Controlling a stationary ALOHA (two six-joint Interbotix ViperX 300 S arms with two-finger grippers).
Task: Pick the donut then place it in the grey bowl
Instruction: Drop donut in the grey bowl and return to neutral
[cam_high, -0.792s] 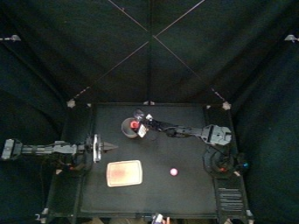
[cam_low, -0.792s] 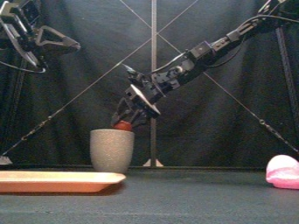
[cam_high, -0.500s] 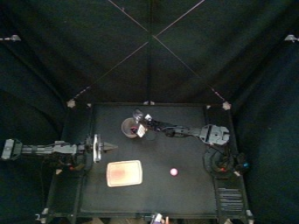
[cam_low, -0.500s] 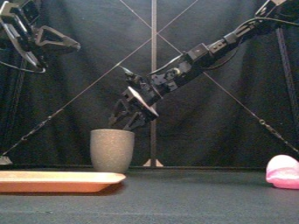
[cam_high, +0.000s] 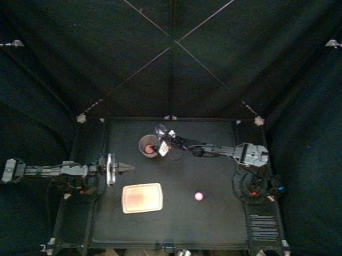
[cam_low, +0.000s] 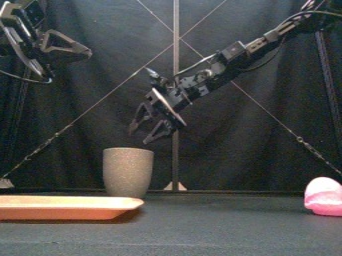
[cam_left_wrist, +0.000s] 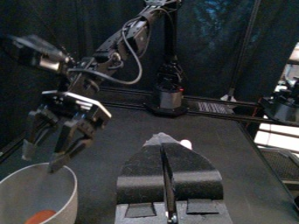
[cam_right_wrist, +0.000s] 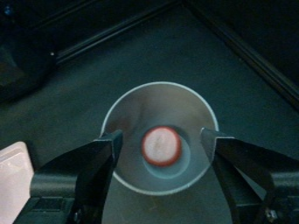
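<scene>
The donut (cam_right_wrist: 162, 146) lies at the bottom of the grey bowl (cam_right_wrist: 165, 99), and the right tool (cam_right_wrist: 162, 136) hangs straight above it, apart from it, with its two jaws spread wide and nothing between them. The right wrist view looks down through those jaws into the bowl and shows the donut as a reddish ring with a pale middle, roughly centred on the bowl's floor. The front view hides the donut behind the bowl's wall (cam_low: 128, 172), but it shows what the wrist view does not: the right tool (cam_low: 156, 127) is clear of the rim, with open air between its fingertips and the bowl's mouth. Its arm slants down from the upper right. In the top view the donut (cam_high: 148, 150) is only a small red spot inside the bowl, partly covered by the right tool (cam_high: 162, 145). The left wrist view catches a sliver of the donut (cam_left_wrist: 41, 215) low in the bowl, under the right tool's open fingers (cam_left_wrist: 56, 160). The left tool (cam_left_wrist: 167, 171) rests at the counter's left side, its jaws pressed together and empty. Also on the counter (cam_high: 201, 172) are an orange tray (cam_high: 142, 198), in front of the bowl and well apart from it, and a small pink toy (cam_low: 323, 195) off to the right. Neither lies between the right tool and the bowl.
</scene>
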